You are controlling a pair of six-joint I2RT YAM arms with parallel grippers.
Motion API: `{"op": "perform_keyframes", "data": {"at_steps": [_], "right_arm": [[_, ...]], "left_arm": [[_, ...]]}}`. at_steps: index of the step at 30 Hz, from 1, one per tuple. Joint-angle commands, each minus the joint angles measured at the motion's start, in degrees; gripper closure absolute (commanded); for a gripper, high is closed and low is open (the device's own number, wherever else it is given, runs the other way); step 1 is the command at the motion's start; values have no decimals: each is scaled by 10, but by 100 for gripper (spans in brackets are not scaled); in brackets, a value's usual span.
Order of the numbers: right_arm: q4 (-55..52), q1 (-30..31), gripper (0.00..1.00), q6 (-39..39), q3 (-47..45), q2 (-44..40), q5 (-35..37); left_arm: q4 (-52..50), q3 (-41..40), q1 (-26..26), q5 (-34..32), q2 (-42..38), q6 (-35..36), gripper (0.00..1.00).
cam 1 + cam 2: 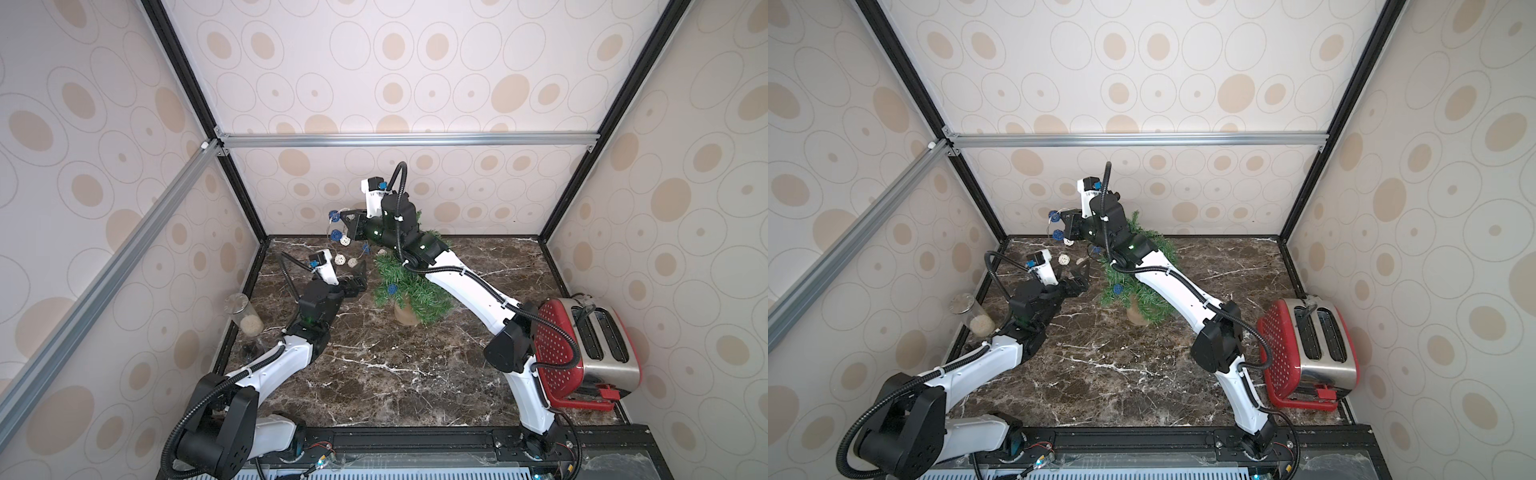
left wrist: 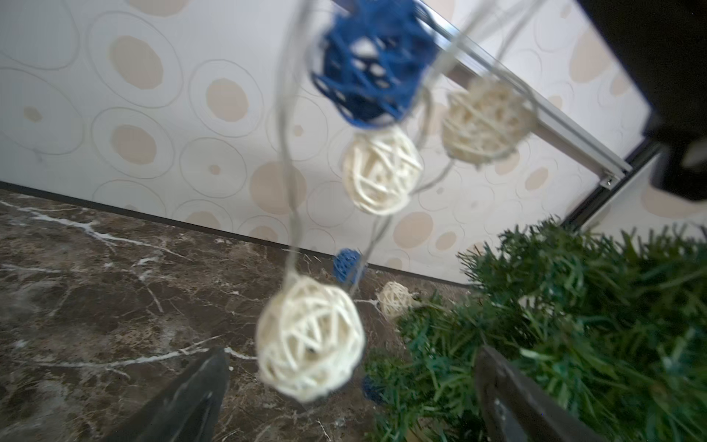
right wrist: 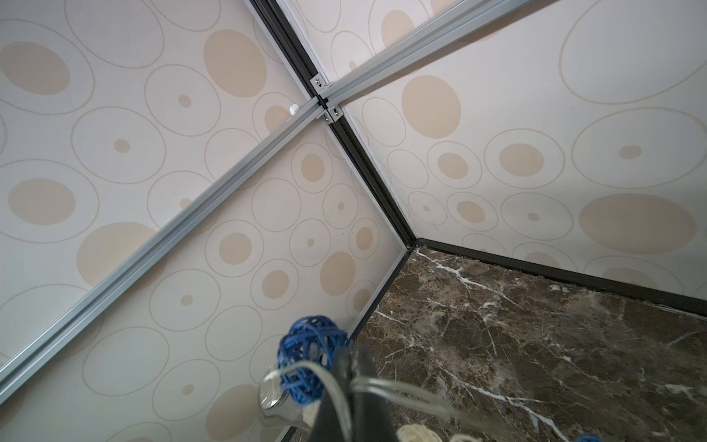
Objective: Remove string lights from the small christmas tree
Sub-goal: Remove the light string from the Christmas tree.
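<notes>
Glossy marble tabletop (image 1: 395, 374) w/ woven-wicker string lights (image 2: 310, 336).

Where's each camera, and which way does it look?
Both top views: overhead, looking down at table, tree, left arm, right arm.
Left wrist: on left arm, faces string lights and tree; open left gripper shows.
Right wrist: on right arm, faces back corner; right gripper shows, shut on string lights.
Shared: both wrist views see string lights.
</notes>
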Motion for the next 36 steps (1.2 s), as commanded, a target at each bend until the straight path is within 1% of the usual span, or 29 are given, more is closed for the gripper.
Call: {"op": "perform_keyframes", "data": {"at_steps": [1, 4, 8, 12, 13, 15, 16, 18, 20, 21, 22, 25, 26, 28, 30, 31, 34, 36], "right_arm": [[24, 3, 100, 17, -8, -31, -20], [28, 4, 100, 20, -17, -37, -27], [38, 5, 100, 21, -45, -48, -38], [45, 5, 100, 22, -63, -57, -46], [47, 5, 100, 23, -66, -58, -47], [45, 6, 100, 20, -69, -61, -47], [46, 5, 100, 19, -70, -62, -48], [41, 6, 100, 17, -69, -62, -48], [34, 5, 100, 13, -63, -61, -49], [28, 4, 100, 12, -60, -60, -49], [26, 4, 99, 12, -60, -60, -48], [20, 5, 94, 10, -57, -59, -47], [16, 4, 93, 10, -53, -57, -49], [9, 5, 90, 9, -45, -54, -52], [-1, 4, 85, 9, -35, -51, -56], [-6, 2, 82, 6, -31, -50, -57], [-32, -2, 65, 1, -3, -46, -63], [-45, -7, 56, -5, 2, -49, -68]], "left_arm": [[15, 33, -3, -45, 33, 57, 1], [5, 74, -3, -50, 65, 60, 1], [2, 110, -2, -84, 93, 69, 1], [-2, 149, -1, -89, 119, 76, 1], [-4, 157, -2, -89, 124, 77, 1], [-10, 173, -2, -87, 133, 85, 6], [-12, 178, -1, -84, 136, 88, 11], [-21, 185, -2, -80, 138, 91, 25], [-22, 186, -2, -78, 136, 92, 35], [-23, 188, -2, -78, 134, 92, 43], [-26, 190, -2, -76, 132, 93, 49], [-38, 201, -1, -72, 126, 93, 66], [-45, 207, -2, -70, 125, 93, 70], [-54, 214, -2, -69, 122, 93, 83], [-59, 220, -1, -75, 117, 90, 100], [-62, 224, 0, -73, 114, 89, 100], [-88, 251, 6, -70, 110, 81, 100], [-128, 284, 11, -81, 116, 72, 100]]}}
